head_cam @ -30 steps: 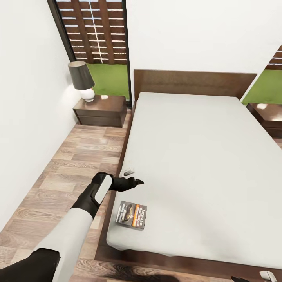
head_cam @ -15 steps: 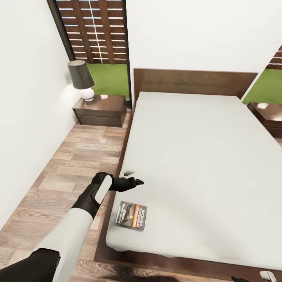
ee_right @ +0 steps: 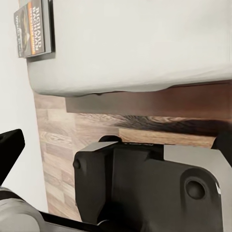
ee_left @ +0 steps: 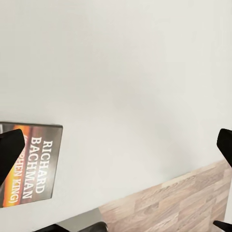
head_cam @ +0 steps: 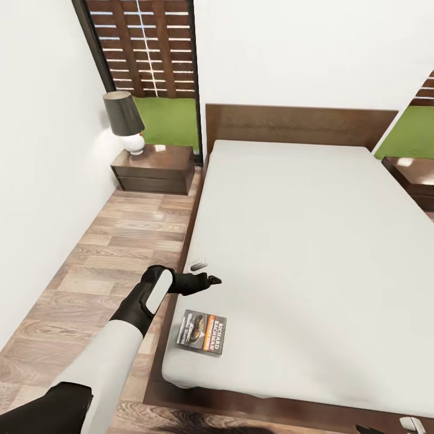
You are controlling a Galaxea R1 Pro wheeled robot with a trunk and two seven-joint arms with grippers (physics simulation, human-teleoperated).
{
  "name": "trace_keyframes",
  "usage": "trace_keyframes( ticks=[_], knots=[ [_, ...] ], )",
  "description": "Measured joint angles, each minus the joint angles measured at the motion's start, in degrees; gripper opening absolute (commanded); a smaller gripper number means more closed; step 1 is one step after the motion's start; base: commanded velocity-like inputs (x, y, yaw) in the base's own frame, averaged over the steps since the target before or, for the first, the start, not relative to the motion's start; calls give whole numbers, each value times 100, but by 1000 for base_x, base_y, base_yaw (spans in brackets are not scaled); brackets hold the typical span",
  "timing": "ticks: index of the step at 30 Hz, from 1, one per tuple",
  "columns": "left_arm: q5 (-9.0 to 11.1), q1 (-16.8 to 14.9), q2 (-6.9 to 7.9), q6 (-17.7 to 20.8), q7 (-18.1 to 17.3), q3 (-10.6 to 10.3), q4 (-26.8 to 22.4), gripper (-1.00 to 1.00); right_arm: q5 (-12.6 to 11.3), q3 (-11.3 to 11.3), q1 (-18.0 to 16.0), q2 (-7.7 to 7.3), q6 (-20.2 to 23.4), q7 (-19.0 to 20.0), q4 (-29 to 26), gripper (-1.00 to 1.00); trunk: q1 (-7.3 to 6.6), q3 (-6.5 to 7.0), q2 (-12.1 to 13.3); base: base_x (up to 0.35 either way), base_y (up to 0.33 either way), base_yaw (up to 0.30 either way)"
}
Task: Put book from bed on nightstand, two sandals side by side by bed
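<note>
A lamp (head_cam: 124, 120) stands on the nightstand (head_cam: 155, 169) by the wall. Nearer, the left gripper (head_cam: 212, 279) hovers with its jaws spread apart over the bed (head_cam: 313, 253) edge, holding nothing. The book (head_cam: 202, 331) lies flat near the bed's front corner, just below that gripper. I cannot tell whether the right gripper (head_cam: 386, 429) is holding anything or how its jaws stand.

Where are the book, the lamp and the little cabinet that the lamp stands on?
book (head_cam: 202, 331), head view, middle of its cover.
lamp (head_cam: 123, 114), head view, on its dark shade.
nightstand (head_cam: 167, 161), head view, bare part of its top.
</note>
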Motion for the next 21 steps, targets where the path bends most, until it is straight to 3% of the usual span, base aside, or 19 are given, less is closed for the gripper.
trace_keyframes(
  ticks=[21],
  knots=[
    [0, 0, 0, 0, 0, 0, 1, 100, 0, 0, 0, 0, 0, -1, -1, 100, 461, -378, -843, 0, 0, 0]
  ],
)
